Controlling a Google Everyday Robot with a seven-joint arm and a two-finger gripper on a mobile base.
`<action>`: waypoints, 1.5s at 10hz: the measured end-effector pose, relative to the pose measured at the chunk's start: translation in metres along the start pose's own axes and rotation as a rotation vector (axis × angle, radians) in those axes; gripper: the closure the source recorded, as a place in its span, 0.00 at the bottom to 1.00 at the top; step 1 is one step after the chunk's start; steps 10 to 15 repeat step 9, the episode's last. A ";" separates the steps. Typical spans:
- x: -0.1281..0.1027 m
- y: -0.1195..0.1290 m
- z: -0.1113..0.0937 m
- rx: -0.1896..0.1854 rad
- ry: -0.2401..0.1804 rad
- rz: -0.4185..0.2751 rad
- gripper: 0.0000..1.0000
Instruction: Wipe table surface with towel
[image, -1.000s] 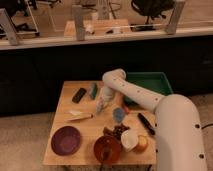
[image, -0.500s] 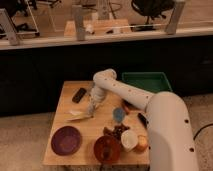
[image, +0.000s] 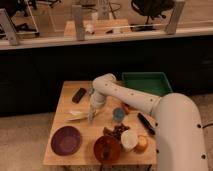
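Observation:
The table surface (image: 67, 107) is a small, square, light tan wood top crowded with objects. My white arm reaches from the right across the table to its left middle. My gripper (image: 91, 116) points down at the tabletop. It is right beside a flat, pale yellowish cloth-like thing (image: 77, 116), which looks like the towel. I cannot tell whether the gripper touches it. A small bluish thing (image: 90, 91) lies behind the arm's wrist.
On the table stand a black flat object (image: 79, 94), a purple plate (image: 66, 140), a brown bowl (image: 107, 148), a white cup (image: 129, 139), an orange fruit (image: 142, 144), a blue cup (image: 118, 114) and a black stick (image: 146, 123). A green bin (image: 145, 82) sits at the back right. A long counter (image: 100, 40) runs behind.
My arm has swung left and forward. The gripper went a short way over the table to the left middle, beside the pale cloth.

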 end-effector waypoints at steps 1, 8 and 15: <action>0.002 0.009 0.000 -0.007 -0.003 0.010 1.00; 0.060 0.042 -0.021 0.012 0.032 0.158 1.00; 0.070 0.038 -0.022 0.019 0.034 0.176 1.00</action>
